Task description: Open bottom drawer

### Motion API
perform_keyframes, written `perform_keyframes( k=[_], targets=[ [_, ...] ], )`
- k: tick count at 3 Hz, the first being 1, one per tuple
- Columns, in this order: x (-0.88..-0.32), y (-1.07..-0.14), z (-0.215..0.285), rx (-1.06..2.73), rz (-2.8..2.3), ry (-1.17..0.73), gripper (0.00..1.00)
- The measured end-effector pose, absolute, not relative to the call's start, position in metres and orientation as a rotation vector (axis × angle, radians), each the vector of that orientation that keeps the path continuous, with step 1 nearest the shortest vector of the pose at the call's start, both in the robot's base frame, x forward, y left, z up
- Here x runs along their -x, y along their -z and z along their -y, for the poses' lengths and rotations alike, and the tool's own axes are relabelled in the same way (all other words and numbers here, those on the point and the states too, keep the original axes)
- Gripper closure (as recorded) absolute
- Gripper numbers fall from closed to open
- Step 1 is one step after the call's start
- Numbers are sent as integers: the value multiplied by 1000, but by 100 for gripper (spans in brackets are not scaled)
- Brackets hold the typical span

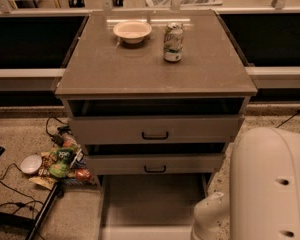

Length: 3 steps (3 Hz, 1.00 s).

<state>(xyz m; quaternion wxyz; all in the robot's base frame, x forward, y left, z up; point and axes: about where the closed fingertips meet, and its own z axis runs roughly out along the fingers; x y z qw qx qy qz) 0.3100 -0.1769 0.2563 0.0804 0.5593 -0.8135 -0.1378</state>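
Camera view: looks down on the table (115, 69) and its three drawers.
bottom drawer (150, 199): pulled far out toward the camera, flat inside showing, under the middle drawer (155, 163).
arm (270, 184): white, lower right, beside that drawer.
claw: out of frame; cannot tell its state.
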Motion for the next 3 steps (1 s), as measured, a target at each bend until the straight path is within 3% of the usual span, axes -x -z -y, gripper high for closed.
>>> perform_keyframes(
  k=[2,3],
  targets=[
    [-274,-394,196,-1663,2435,459,0],
    [-226,-454,200,-1703,2482,511,0]
  ],
)
